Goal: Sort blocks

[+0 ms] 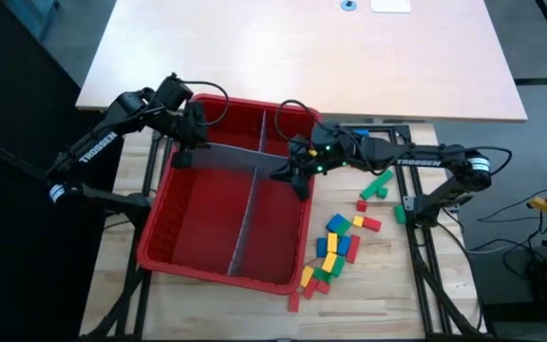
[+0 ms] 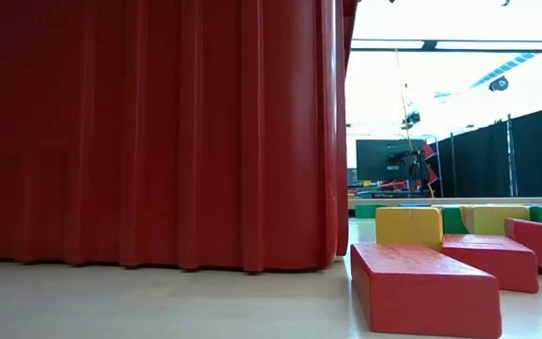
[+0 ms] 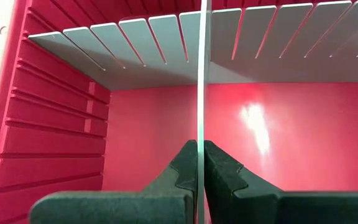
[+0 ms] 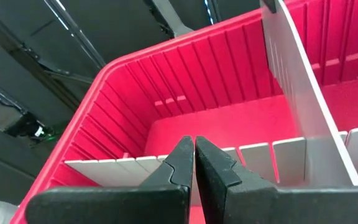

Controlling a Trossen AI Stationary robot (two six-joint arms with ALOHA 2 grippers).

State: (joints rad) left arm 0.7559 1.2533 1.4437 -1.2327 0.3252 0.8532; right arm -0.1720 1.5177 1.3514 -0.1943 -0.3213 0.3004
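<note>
From above, the left claw [image 1: 186, 142] and right claw [image 1: 292, 171] are seen at the grey divider [image 1: 240, 159] in the red bin [image 1: 174, 214]; blocks [image 1: 335, 249] are scattered on the surface [image 1: 387, 285] just right of the bin. In the left wrist view, the divider's thin edge is pinched by narrowly closed fingers [image 3: 179, 171].

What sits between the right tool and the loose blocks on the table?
In the high view, the red bin's right wall separates the right tool from the blocks.
</note>
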